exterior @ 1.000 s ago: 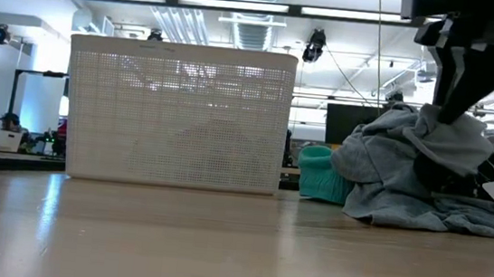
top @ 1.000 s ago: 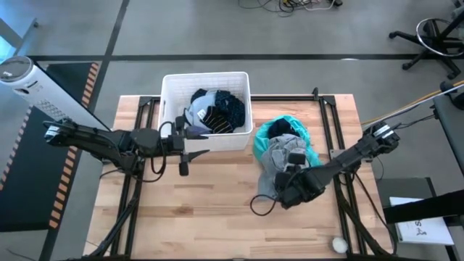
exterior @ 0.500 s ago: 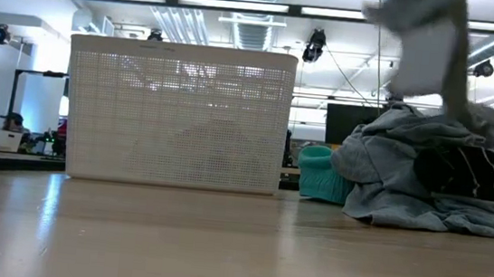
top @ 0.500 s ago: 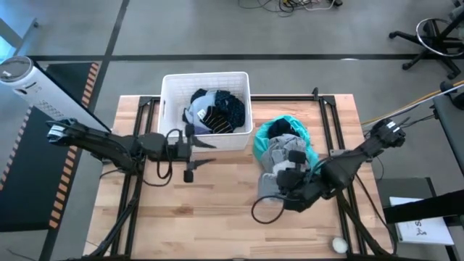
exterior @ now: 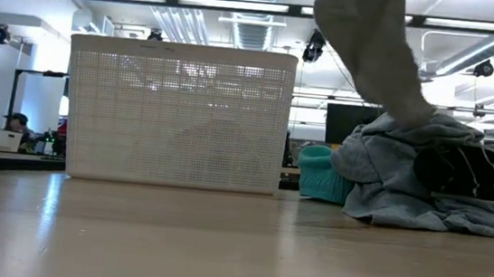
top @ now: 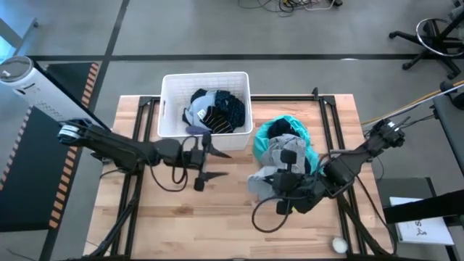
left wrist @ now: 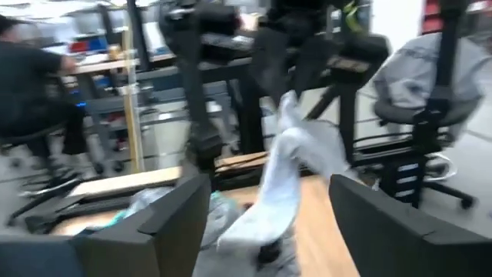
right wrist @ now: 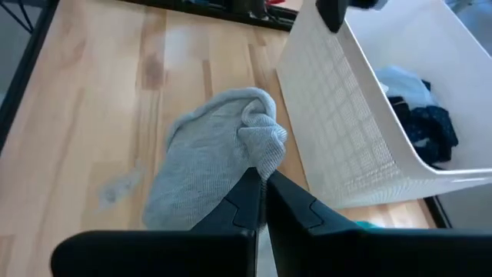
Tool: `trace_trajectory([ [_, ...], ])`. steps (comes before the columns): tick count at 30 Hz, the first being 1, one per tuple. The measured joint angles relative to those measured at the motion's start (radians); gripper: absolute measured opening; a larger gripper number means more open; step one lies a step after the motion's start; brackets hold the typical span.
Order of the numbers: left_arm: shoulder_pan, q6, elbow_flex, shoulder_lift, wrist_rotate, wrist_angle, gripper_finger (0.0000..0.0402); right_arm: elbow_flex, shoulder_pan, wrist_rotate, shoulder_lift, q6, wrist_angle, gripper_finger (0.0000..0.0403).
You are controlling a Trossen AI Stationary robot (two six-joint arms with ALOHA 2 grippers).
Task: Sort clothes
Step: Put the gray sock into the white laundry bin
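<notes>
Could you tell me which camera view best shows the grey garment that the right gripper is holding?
The right wrist view: the grey garment hangs pinched in the right gripper. The high view shows it small and partly hidden, the low view a raised strip, the left wrist view a blur.

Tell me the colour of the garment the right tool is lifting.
Light grey garment, clearest in the right wrist view, pinched in the right tool.

Soft matt knit grey garment; perforated white plastic bin, slightly glossy; smooth pale wooden table with a faint sheen; matt dark gripper fingers
</notes>
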Motion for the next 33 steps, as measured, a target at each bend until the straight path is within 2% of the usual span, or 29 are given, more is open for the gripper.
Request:
trace_trajectory([
  [4,0.0,-0.021,0.089,0.086,0.08,-0.016,0.0284,0.0,-0.013,0.015,0.006,-0.003,-0.001,0.0],
  [9,-0.001,-0.022,0.204,0.205,0.083,-0.077,0.0298,0.0,-0.014,0.062,0.008,-0.005,0.0,0.0],
  [13,0.001,-0.021,0.28,0.281,0.083,-0.088,0.0296,0.0,-0.013,0.062,0.008,-0.005,0.0,0.0],
  [16,0.001,-0.019,0.325,0.322,0.058,-0.108,0.028,0.0,-0.013,0.062,0.008,0.0,0.0,0.0],
  [19,0.001,-0.006,0.364,0.347,0.005,-0.154,0.0242,0.0,-0.013,0.062,0.008,0.005,0.001,0.0],
  [21,0.001,0.023,0.385,0.358,-0.001,-0.195,0.0197,0.0,-0.013,0.062,0.008,0.014,0.003,0.0],
  [23,0.002,0.058,0.394,0.363,-0.003,-0.24,0.0134,0.0,-0.013,0.062,0.008,0.014,0.008,0.0],
  [25,0.002,0.082,0.397,0.361,-0.001,-0.263,0.0054,0.0,-0.013,0.063,0.008,0.016,0.017,0.0],
  [26,0.005,0.089,0.397,0.355,0.009,-0.271,0.0028,0.0,-0.013,0.063,0.008,0.022,0.022,0.0],
  [28,0.008,0.09,0.393,0.337,0.028,-0.28,0.0016,0.0,-0.013,0.064,0.008,0.031,0.023,0.0003],
  [33,0.008,0.094,0.39,0.255,-0.013,-0.351,0.0004,0.001,-0.003,0.068,0.007,0.02,0.022,0.0036],
])
